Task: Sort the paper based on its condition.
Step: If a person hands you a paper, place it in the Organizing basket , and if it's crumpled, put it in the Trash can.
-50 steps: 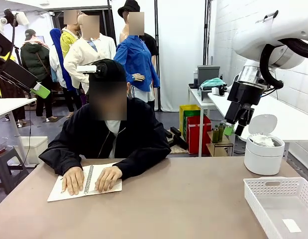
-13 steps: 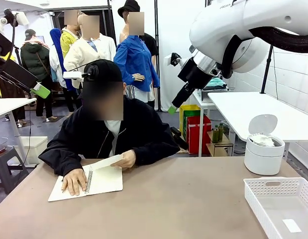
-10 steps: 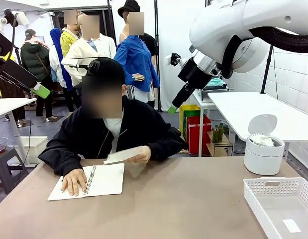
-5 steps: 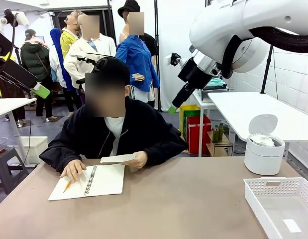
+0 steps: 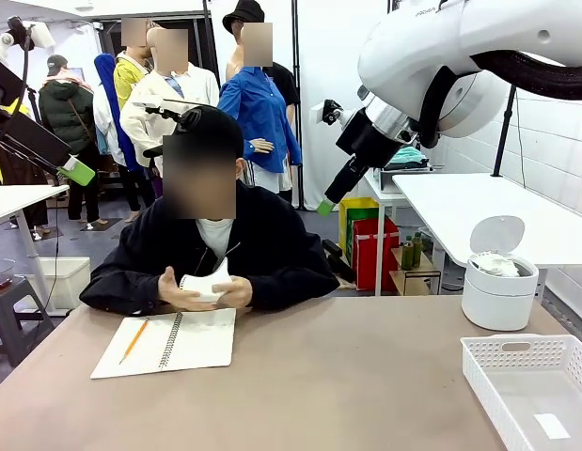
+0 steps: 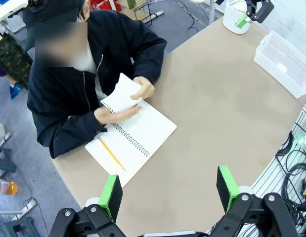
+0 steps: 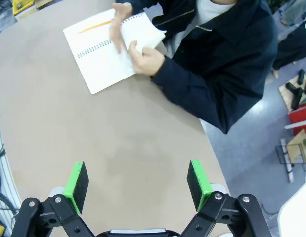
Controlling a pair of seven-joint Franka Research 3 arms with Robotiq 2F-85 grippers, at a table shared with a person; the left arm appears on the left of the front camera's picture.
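Pencil (image 5: 133, 340) is down on the open notebook (image 5: 201, 338) now, and the person's hands (image 5: 236, 296) have come together round the torn-out paper (image 5: 204, 282), bunching it just above the tabletop's (image 5: 347, 376) far-left edge. It looks light and soft to me. A wad will squash and spring back, so I'd pinch gently across its thickest part. Left gripper (image 6: 168, 186) hangs high over the near edge, green pads spread wide, nothing between them. Right gripper (image 7: 137, 180) likewise: fingers fully apart, empty, touching nothing. Lidded bin (image 5: 497, 303) sits at the far-right corner, white basket (image 5: 516, 346) at the near-right.
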